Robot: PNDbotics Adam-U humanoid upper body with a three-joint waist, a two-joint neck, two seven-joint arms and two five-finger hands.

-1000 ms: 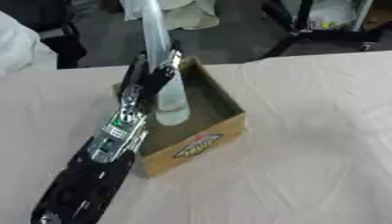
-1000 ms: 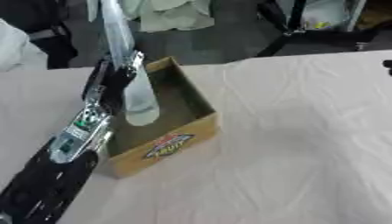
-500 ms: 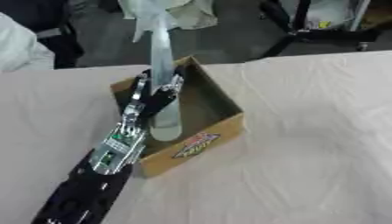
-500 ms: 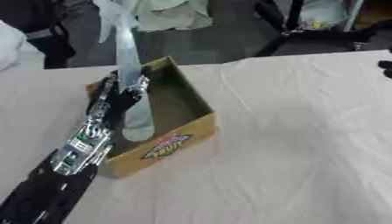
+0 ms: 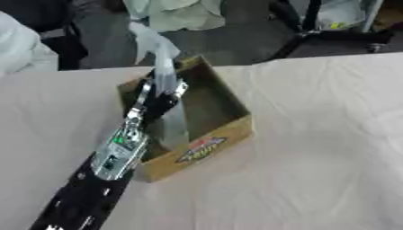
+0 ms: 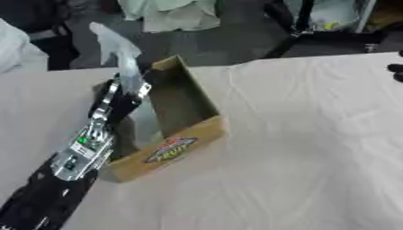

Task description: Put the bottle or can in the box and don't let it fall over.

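A tall clear bottle (image 5: 172, 123) with a pale spray top (image 5: 150, 38) stands in the open cardboard box (image 5: 206, 148), near the box's left wall. It leans a little toward the far left, and its base is down on the box floor. My left hand (image 5: 160, 102) comes in along a black and silver arm from the lower left. Its fingers are curled round the bottle's middle, just above the box's left rim. My right hand just shows at the right edge of the right eye view.
The box bears a fruit label on its front wall and sits on a table under a wrinkled beige cloth (image 5: 330, 134). A bit of my right hand shows at the right edge. Beyond the far edge are chair legs, bags and dark floor.
The bottle has sunk lower into the box with my left hand still round it. The whole picture has also shifted a little.
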